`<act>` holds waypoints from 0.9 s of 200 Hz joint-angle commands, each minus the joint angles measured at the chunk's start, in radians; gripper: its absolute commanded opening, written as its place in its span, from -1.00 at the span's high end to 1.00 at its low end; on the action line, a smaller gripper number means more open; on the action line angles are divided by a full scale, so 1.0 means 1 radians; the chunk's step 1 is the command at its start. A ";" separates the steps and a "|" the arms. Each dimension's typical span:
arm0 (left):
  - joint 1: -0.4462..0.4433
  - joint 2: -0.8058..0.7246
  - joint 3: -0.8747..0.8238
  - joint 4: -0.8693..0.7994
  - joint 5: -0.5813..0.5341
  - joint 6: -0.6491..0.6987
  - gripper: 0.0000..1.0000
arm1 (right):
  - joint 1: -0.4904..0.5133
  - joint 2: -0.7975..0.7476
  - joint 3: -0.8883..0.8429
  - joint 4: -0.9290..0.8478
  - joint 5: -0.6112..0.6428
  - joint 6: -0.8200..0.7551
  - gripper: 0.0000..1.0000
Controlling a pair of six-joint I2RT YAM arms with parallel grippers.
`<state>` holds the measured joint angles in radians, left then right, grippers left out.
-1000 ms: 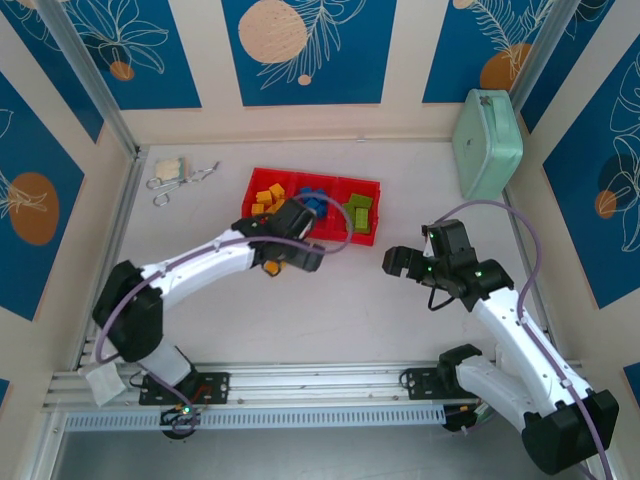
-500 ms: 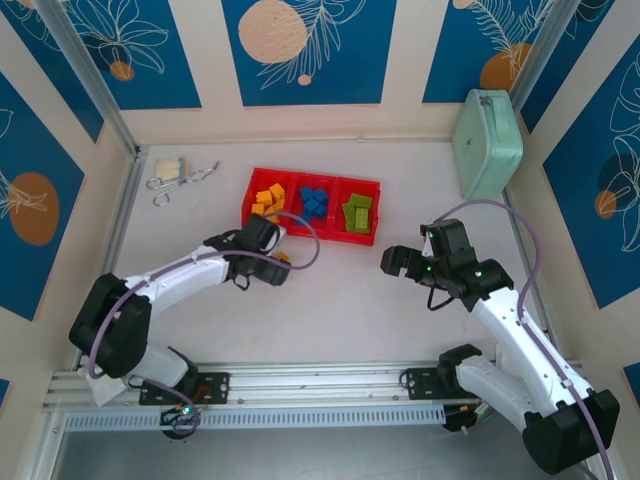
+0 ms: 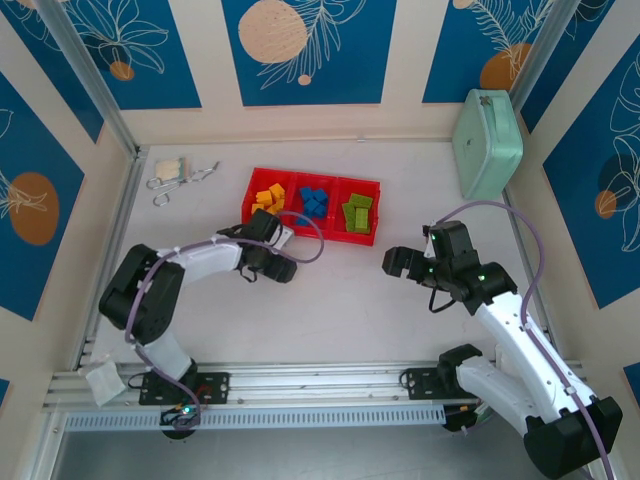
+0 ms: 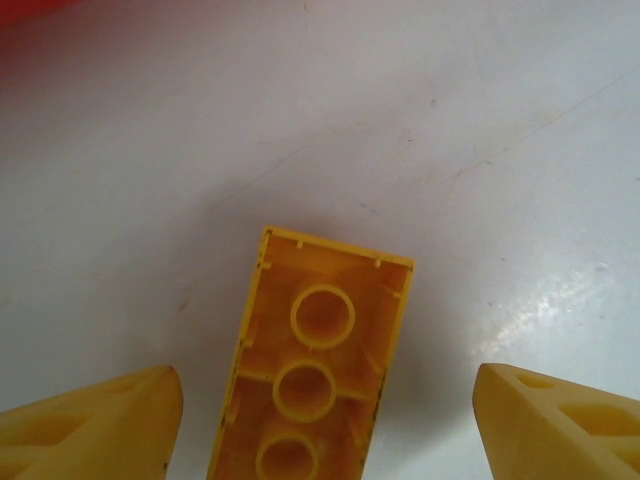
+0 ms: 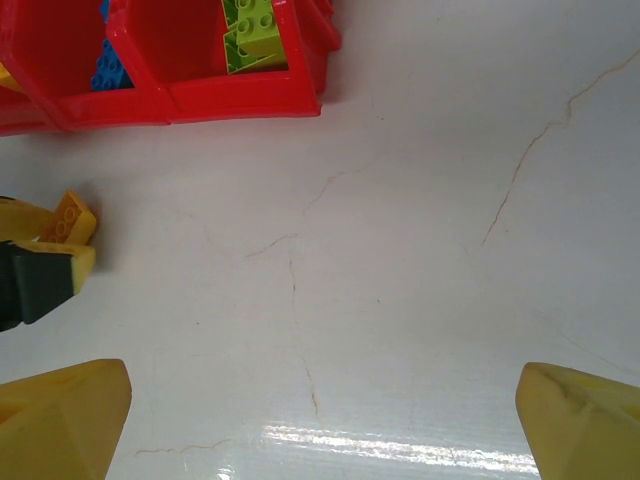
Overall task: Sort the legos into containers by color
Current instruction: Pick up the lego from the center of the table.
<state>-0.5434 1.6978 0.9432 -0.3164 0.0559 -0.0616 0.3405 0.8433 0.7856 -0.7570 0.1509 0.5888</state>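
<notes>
Clips [image 3: 180,179] lie left of the tray [image 3: 340,240]; mint case [image 3: 487,142] right.

One red tray [image 3: 340,238] sits toward the far edge of the desk [image 3: 340,300], divided into three compartments [image 3: 337,190]. The left one holds about five orange bricks [image 3: 266,196], the middle about four blue bricks [image 3: 314,201], and the right about four green bricks [image 3: 357,213]. They are heaped, so I can't count them for sure. One loose orange brick [image 4: 315,370] lies just off the tray's near edge. One mint-green case [image 3: 487,142] stands at the far right corner. A small bunch of metal clips [image 3: 182,178] lies at the far left corner.
</notes>
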 commanded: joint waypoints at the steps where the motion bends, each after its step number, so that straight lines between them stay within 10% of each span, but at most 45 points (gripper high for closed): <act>1: 0.014 0.025 0.030 0.000 0.017 0.002 -0.52 | 0.006 -0.001 0.019 -0.028 0.014 0.005 -0.98; 125: 0.018 0.063 0.086 -0.103 -0.070 -0.082 0.35 | 0.006 0.012 0.028 0.015 -0.013 -0.018 -0.98; 180: 0.046 -0.093 0.148 -0.182 -0.199 -0.219 0.38 | 0.009 -0.021 0.041 0.011 -0.004 -0.021 -0.98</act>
<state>-0.5320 1.6928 1.0126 -0.4145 -0.0513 -0.1913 0.3408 0.8577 0.7918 -0.7521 0.1562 0.5785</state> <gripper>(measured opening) 0.317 0.991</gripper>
